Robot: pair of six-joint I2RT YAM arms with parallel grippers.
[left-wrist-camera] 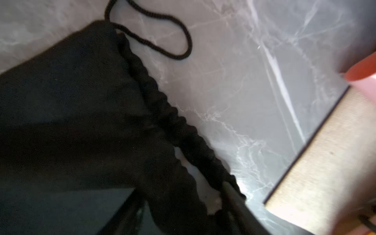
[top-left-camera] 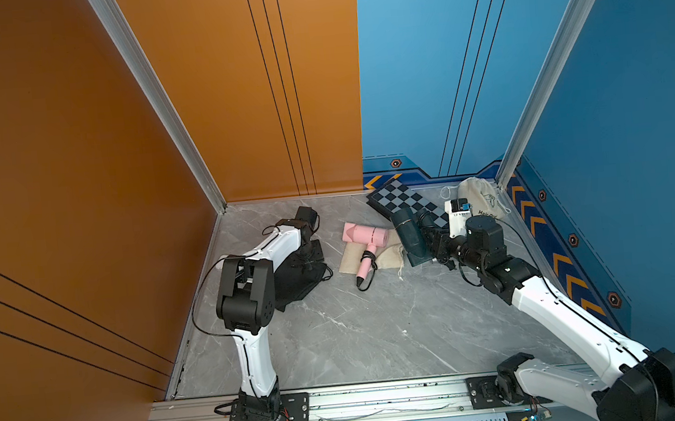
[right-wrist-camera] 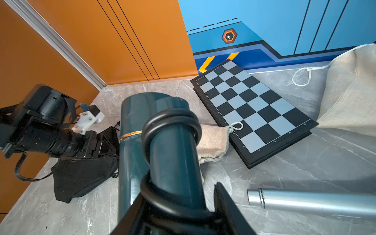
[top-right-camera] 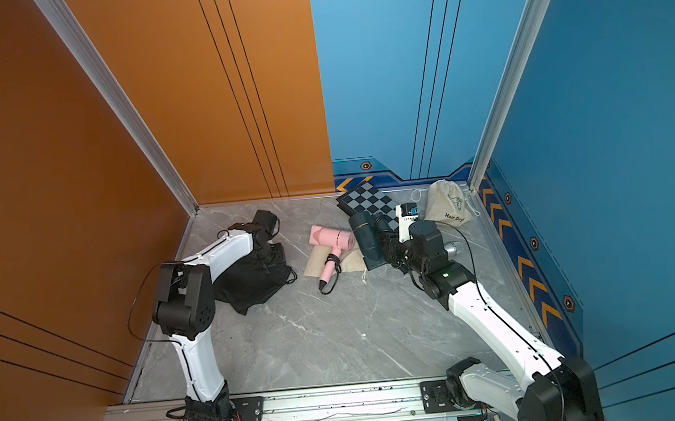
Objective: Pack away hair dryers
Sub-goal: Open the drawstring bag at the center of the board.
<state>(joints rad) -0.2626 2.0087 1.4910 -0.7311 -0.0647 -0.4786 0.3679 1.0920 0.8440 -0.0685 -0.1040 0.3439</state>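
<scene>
Right arm (top-left-camera: 566, 316): nearest the top camera; extended leftward to the teal hair dryer.
Left arm (top-left-camera: 278, 246): bent over the black drawstring bag (top-left-camera: 304, 283) by the orange wall.
Chessboard (top-left-camera: 406, 201): laid flat by the back wall.
Teal hair dryer (right-wrist-camera: 132, 130): clamped at its cord-wrapped handle by the right gripper (right-wrist-camera: 181, 201); held just beside the pink hair dryer (top-left-camera: 365, 234).
Pink hair dryer: laid on a flat beige bag (top-left-camera: 388, 259).
Left gripper (top-left-camera: 307, 260): placed at the black bag; its grip cannot be told.
Microphone (right-wrist-camera: 305, 201): laid beside the right arm.

Top views high, looking down, sharing table (top-left-camera: 338, 336); wrist views close.
</scene>
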